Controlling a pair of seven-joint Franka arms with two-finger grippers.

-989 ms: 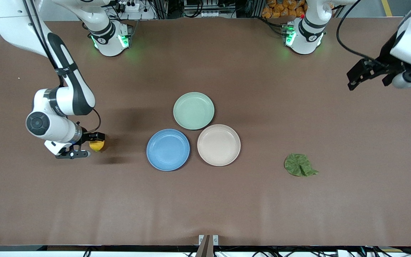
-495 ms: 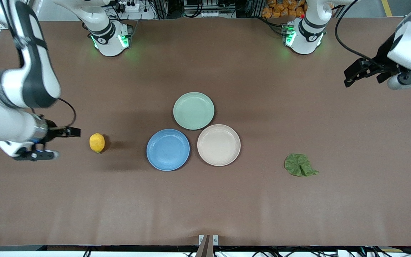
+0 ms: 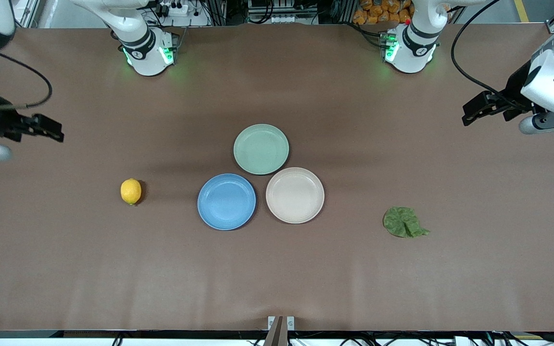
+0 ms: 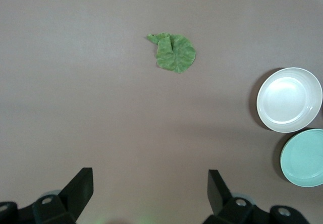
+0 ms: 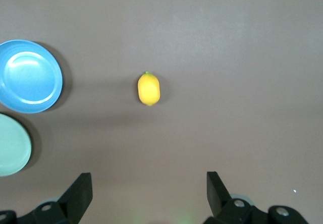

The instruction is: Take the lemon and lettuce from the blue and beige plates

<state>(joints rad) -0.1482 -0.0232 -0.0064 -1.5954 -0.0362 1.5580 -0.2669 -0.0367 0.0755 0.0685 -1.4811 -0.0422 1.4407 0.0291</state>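
Since a second ago the right gripper (image 3: 51, 130) has pulled up and away from the lemon toward the right arm's end of the table; it is now hanging in the air over bare tabletop at that end, farther from the front camera's edge than the fruit below. Its fingers (image 5: 78, 191) are showing spread wide apart in the right wrist view, holding nothing. The lemon is lying on the brown table (image 3: 277, 269) by itself, well apart from the blue plate (image 3: 226, 201) and toward the right arm's end of it.

Meanwhile the left gripper (image 3: 472, 113) has drifted only slightly and is waiting in the air over the left arm's end of the table. Its fingers (image 4: 81, 188) are also standing wide open and empty.

The lettuce (image 3: 404, 222) is lying flat on the table, toward the left arm's end from the beige plate (image 3: 295, 195), well apart from it and a little nearer to the front camera. Both plates are sitting side by side, rims almost touching, with nothing in them. A mint-green plate (image 3: 261, 148) is sitting just beside both, farther from the front camera, also holding nothing.
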